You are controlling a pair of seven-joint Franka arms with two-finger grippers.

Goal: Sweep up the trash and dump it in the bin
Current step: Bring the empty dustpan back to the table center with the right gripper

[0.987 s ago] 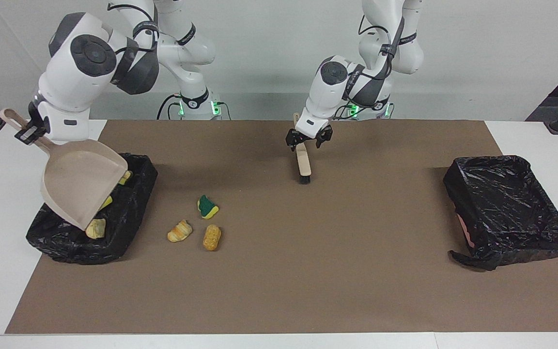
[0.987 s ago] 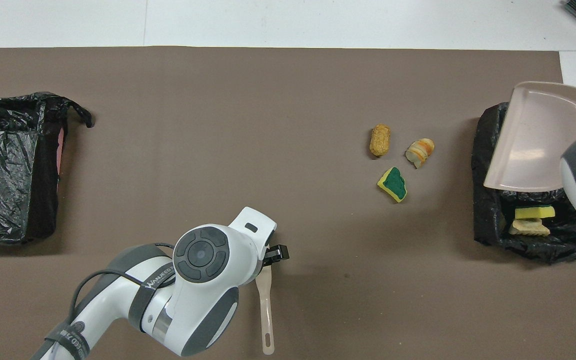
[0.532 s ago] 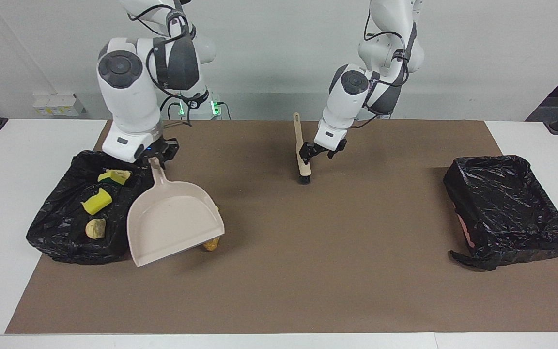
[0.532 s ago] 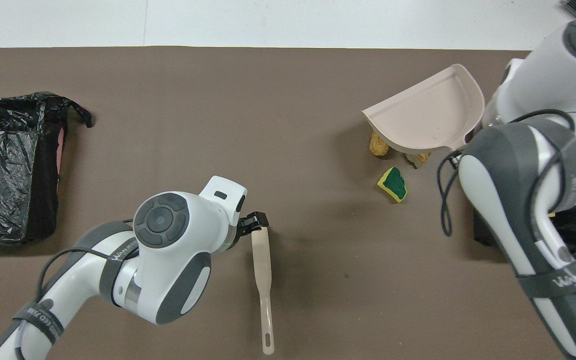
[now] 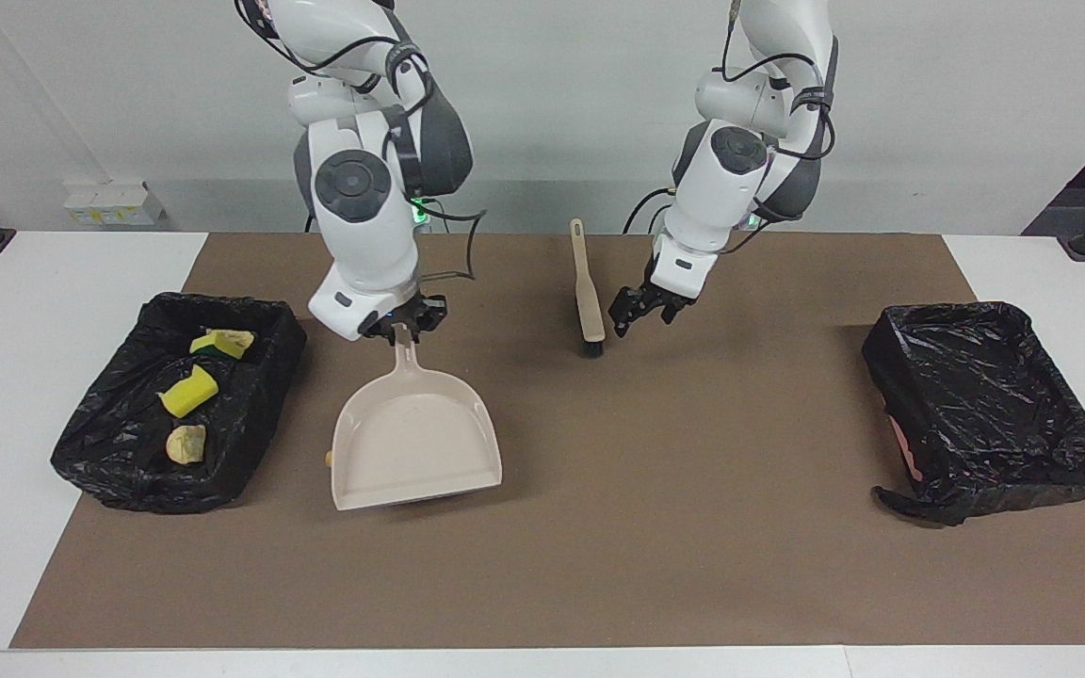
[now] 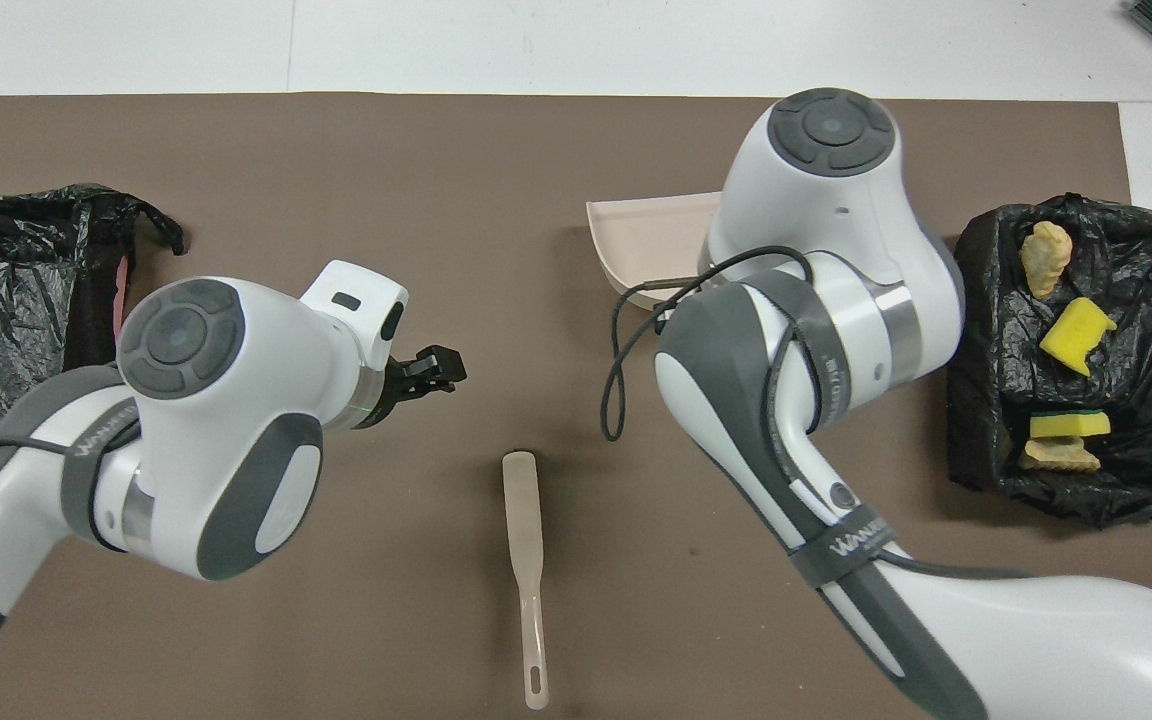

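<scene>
My right gripper (image 5: 401, 331) is shut on the handle of the beige dustpan (image 5: 415, 438), whose pan is held in the air above the brown mat beside the bin (image 5: 255, 438) at the right arm's end. In that bin lie trash pieces: yellow sponge chunks (image 5: 189, 391), a green-and-yellow piece (image 6: 1068, 425) and a pastry (image 5: 186, 443). Only a sliver of a golden scrap (image 5: 328, 459) shows at the dustpan's edge; other loose trash is hidden. The beige brush (image 5: 588, 301) lies on the mat. My left gripper (image 5: 641, 314) hangs open beside its head, apart from it.
A second black-lined bin (image 5: 891, 348) stands at the left arm's end with nothing in it. In the overhead view the right arm covers most of the dustpan (image 6: 641, 245), and the brush (image 6: 524, 520) lies between the arms. White table borders the mat.
The right arm swung the dustpan from over the bin down to above the mat, covering the loose scraps. The left gripper drew away from the brush toward the left arm's end; the brush stayed.
</scene>
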